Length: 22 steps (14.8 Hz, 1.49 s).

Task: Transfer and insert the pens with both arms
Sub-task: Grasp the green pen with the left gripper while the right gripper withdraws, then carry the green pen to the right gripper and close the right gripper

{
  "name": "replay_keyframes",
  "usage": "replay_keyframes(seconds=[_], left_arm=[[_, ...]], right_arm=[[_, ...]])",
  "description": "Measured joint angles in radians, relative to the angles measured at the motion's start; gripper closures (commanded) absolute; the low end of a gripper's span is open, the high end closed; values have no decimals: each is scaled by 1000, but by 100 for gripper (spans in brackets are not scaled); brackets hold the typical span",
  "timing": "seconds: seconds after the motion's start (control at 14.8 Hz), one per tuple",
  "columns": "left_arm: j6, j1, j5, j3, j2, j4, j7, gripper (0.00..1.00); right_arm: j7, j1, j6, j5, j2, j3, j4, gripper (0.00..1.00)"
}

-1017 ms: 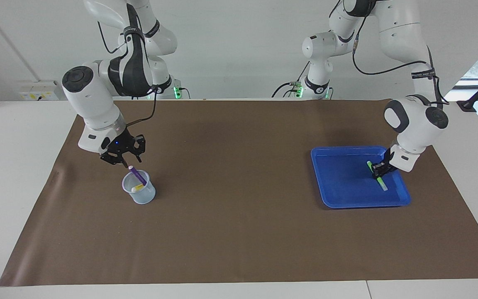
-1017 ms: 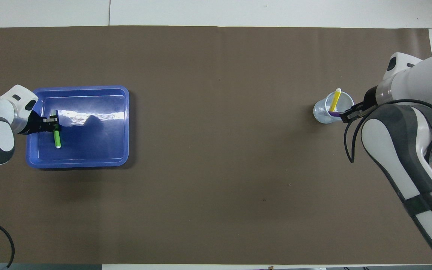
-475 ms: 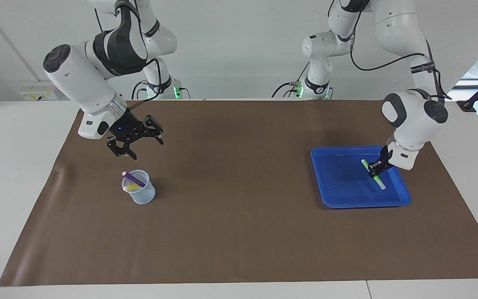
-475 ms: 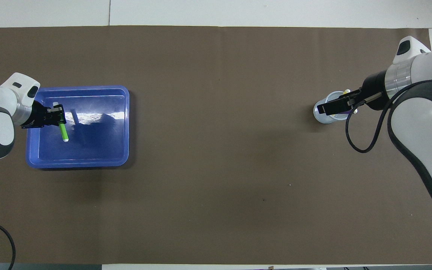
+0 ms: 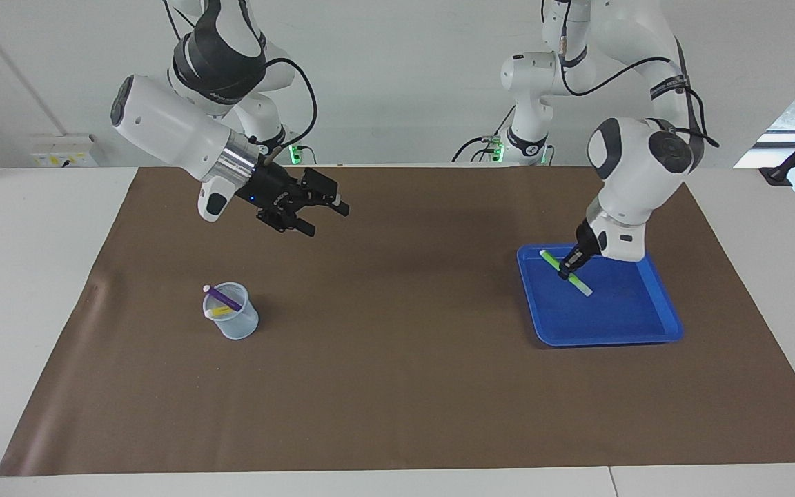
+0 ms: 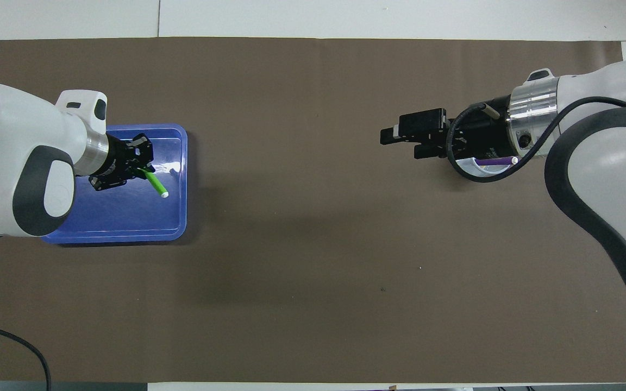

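My left gripper (image 5: 566, 269) (image 6: 142, 170) is shut on the green pen (image 5: 579, 281) (image 6: 155, 183) and holds it tilted in the air over the blue tray (image 5: 618, 314) (image 6: 128, 220); the pen's pale cap end points down and toward the table's middle. Raised and open, my right gripper (image 5: 327, 219) (image 6: 400, 145) hangs empty over the mat, between the cup and the table's middle. In the pale-blue cup (image 5: 233, 324) (image 6: 481, 175) lean the purple pen (image 5: 223, 298) (image 6: 495, 161) and the yellow pen (image 5: 220, 312). My right wrist covers most of the cup in the overhead view.
A brown mat (image 5: 397, 386) covers the table between the tray at the left arm's end and the cup at the right arm's end. White table surface (image 5: 32, 276) borders the mat.
My right gripper let go of the purple pen in the cup, opened, rose and swung toward the table's middle. My left gripper lifted the green pen off the tray floor and carried it toward the middle.
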Motion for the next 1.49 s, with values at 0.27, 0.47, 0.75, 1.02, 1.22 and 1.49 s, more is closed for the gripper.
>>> replay_keyframes(seconds=[0.27,0.47,0.75,1.02,1.22,1.49], left_arm=[[40,-112,-136,-1,3,30,-167,100],[52,-172,-228,-3,3,67,-253,100],[67,-212,-360,-4,3,135,-396,100],[192,-291,-361,-5,6,162,-615,100],[241,-335,-361,-5,21,162,-684,100],[246,-343,-361,-5,27,162,-692,100]], right_arm=[[59,43,96,28,0,4,-12,0],[62,69,193,95,-2,10,-66,0],[-28,119,324,244,-14,11,-191,0],[-28,200,420,364,-19,13,-231,0],[-6,222,426,370,-26,13,-232,0],[-6,223,426,370,-30,13,-232,26]])
